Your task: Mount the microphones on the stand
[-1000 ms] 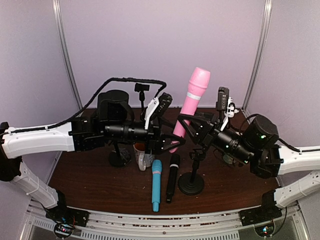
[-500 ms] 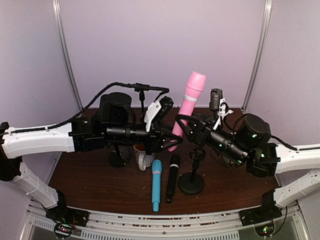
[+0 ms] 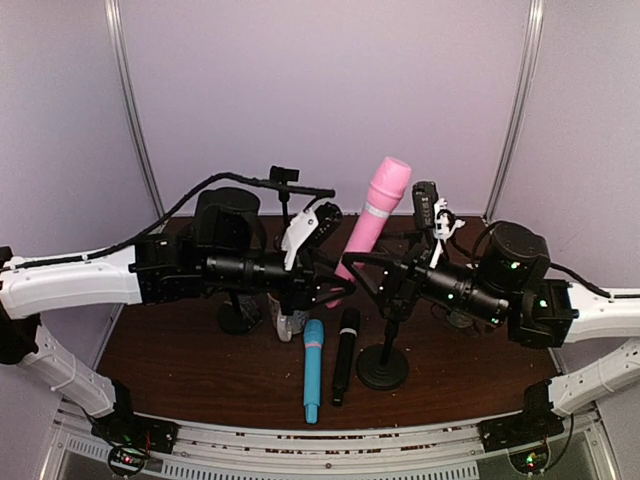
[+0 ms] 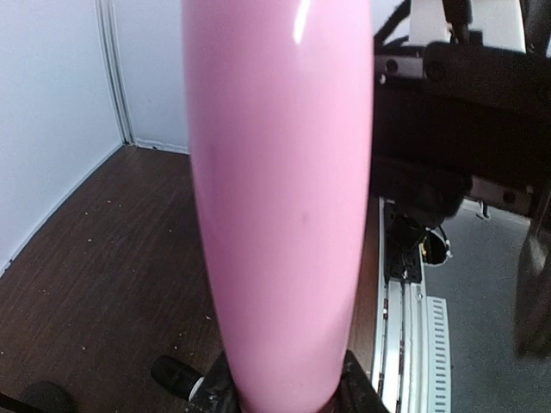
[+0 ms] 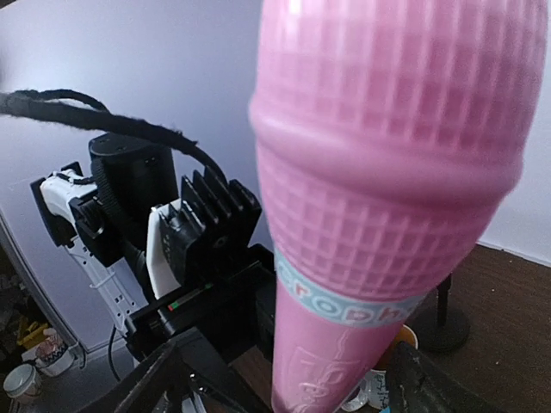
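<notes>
Pink microphone [image 3: 372,215] tilted mid-air, left tool [image 4: 288,391] clamping its base, right tool [image 5: 301,372] spread around it

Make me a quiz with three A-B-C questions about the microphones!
1. Where is the blue mic? A on the table B up in the air C under the table
2. How many mics lie flat? A one B two C three
3. The pink mic is: A lying down B held up, tilted C snapped in two
Answers: 1 A, it lies beside the black mic; 2 B, only blue and black lie flat; 3 B, the left gripper holds its lower end above the table.
</notes>
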Action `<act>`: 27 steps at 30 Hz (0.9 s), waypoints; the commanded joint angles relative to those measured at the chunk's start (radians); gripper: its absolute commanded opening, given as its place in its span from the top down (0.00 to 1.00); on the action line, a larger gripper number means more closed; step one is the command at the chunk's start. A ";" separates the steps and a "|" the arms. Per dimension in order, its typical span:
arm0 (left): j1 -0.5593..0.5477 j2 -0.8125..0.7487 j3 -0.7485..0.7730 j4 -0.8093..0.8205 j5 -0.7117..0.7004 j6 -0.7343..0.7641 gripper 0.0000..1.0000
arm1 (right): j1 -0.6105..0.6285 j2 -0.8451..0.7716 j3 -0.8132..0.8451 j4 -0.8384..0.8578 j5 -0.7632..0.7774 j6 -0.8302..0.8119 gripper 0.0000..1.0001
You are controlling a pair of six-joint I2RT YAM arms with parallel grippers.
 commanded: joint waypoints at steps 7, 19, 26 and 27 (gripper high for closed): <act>0.007 -0.124 -0.012 -0.323 0.149 0.223 1.00 | -0.038 -0.163 0.204 -0.601 -0.257 -0.213 0.16; 0.007 -0.116 0.021 -0.594 0.189 0.389 1.00 | -0.049 -0.051 0.414 -0.948 -0.388 -0.322 0.20; 0.007 -0.076 0.056 -0.615 0.228 0.399 1.00 | -0.047 0.008 0.451 -0.975 -0.484 -0.356 0.27; 0.006 -0.070 0.059 -0.614 0.229 0.401 1.00 | -0.049 0.016 0.452 -0.966 -0.486 -0.348 0.30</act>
